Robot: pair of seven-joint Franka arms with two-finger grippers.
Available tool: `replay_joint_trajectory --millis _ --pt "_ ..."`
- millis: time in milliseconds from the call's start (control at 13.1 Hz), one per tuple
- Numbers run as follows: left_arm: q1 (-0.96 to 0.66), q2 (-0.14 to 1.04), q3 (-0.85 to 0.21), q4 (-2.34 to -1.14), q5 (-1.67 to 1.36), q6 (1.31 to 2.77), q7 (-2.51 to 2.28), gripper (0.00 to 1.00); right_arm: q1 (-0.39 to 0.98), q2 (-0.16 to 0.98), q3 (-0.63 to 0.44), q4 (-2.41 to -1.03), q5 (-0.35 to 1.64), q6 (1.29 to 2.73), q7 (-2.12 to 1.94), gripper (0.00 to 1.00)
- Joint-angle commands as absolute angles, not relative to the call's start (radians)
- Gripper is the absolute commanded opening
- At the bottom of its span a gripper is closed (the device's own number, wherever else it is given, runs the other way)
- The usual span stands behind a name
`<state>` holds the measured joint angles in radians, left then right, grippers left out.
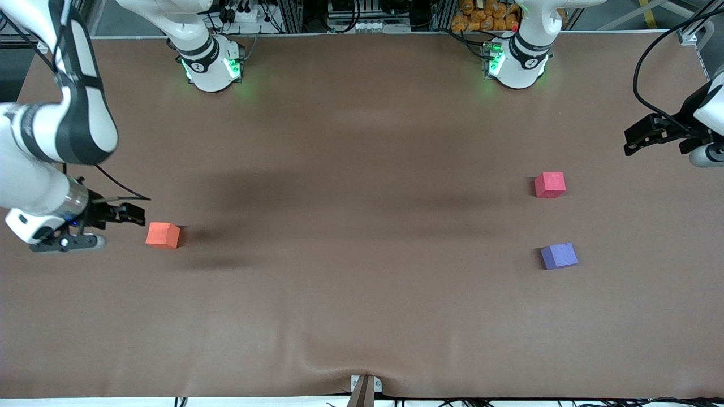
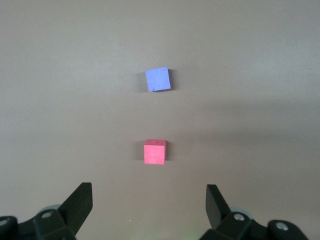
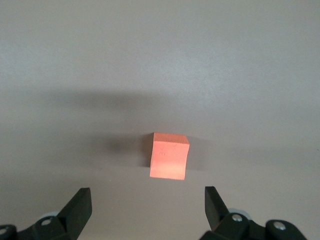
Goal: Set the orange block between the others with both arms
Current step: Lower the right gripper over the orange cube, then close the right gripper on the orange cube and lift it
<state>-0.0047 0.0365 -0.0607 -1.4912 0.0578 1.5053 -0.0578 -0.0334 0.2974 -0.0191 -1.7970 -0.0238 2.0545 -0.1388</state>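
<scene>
The orange block (image 1: pixel 163 235) (image 3: pixel 169 156) rests on the brown table toward the right arm's end. Just beside it hangs my right gripper (image 1: pixel 136 213) (image 3: pixel 148 200), open and empty, a short gap away from the block. Toward the left arm's end sit the others. The pinkish-red cube (image 1: pixel 550 185) (image 2: pixel 154 151) is farther from the front camera, and the purple-blue cube (image 1: pixel 559 255) (image 2: pixel 158 79) is nearer, with a gap between them. My left gripper (image 1: pixel 633 138) (image 2: pixel 149 200) is open and empty, over the table's end next to the pinkish-red cube.
The brown table cover (image 1: pixel 362 294) has a raised fold at the front edge by a small bracket (image 1: pixel 365 386). The two arm bases (image 1: pixel 212 65) (image 1: pixel 516 62) stand along the table's edge farthest from the front camera. A black cable (image 1: pixel 650 62) loops above the left gripper.
</scene>
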Motion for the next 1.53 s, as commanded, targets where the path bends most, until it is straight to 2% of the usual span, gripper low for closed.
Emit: replay_joint_trajectory --millis 0,460,1149,1456 --pt "-0.006 0.043 -0.061 -1.470 0.064 1.488 -0.049 1.00 -0.040 0.377 -0.012 -1.790 -0.048 2.094 -0.152 1.00" --pt "-0.008 0.043 -0.061 -1.470 0.063 1.491 -0.049 1.00 -0.078 0.517 -0.014 -1.798 -0.048 2.147 -0.143 1.00" --pt "-0.006 0.044 -0.061 -1.470 0.063 1.494 -0.046 1.00 -0.089 0.581 -0.014 -1.801 -0.048 2.174 -0.107 1.00" --pt "-0.009 0.044 -0.061 -1.470 0.064 1.494 -0.048 1.00 -0.092 0.623 -0.014 -1.799 -0.048 2.230 -0.101 1.00"
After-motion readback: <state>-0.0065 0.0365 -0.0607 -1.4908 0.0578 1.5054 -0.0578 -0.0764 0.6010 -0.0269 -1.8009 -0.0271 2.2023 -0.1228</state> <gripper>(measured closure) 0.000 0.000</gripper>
